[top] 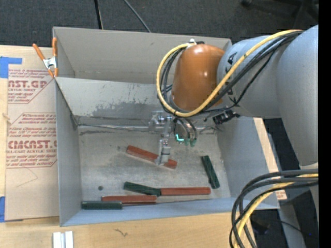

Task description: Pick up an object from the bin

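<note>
Camera view: the slanted red-brown stick (142, 153) is lying flat at the middle of the bin (67, 138) floor.
Gripper: the gripper (165, 159) is sitting down on that stick's right end, touching it.
Claw: cannot tell how wide it is standing or whether it is gripping.
Neighbours: a dark green stick (210, 171) is lying toward the bin's right wall; other red and green sticks (183, 191) are lying along the bin's front wall.
Progress: the reach is looking complete; the stick is not yet lifted, so closing and raising are remaining.

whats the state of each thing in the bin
middle red stick: flat, slanted
right green stick: flat, alone
long red stick: flat
front green stick: flat, end by long red stick
low red stick: flat
corner green stick: flat by front wall
gripper: down at middle red stick's right end
</note>
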`<state>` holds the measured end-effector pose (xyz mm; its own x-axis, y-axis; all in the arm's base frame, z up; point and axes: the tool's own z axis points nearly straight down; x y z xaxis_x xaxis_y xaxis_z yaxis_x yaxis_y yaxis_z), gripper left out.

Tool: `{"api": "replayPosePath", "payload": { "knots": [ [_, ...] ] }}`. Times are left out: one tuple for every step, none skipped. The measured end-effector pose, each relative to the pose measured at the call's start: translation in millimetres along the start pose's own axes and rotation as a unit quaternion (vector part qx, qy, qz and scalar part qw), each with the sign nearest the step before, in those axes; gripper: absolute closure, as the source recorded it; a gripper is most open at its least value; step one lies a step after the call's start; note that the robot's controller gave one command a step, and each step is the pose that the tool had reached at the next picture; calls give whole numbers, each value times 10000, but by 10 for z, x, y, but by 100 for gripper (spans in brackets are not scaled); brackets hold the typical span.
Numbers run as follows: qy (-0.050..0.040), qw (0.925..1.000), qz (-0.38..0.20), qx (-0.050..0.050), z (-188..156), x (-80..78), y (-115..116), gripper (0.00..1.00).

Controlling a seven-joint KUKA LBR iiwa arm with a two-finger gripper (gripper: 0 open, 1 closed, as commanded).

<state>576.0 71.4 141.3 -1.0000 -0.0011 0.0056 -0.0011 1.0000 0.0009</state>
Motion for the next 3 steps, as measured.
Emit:
{"api": "replayPosePath", "payload": {
  "knots": [
    [-6, 9959, -900, 0, 719, 40, 418, 0],
    [-35, 9960, -889, -3, 688, 20, 410, 100],
    [-84, 9940, -1094, 7, -749, -68, 14, 100]
  ]
}}
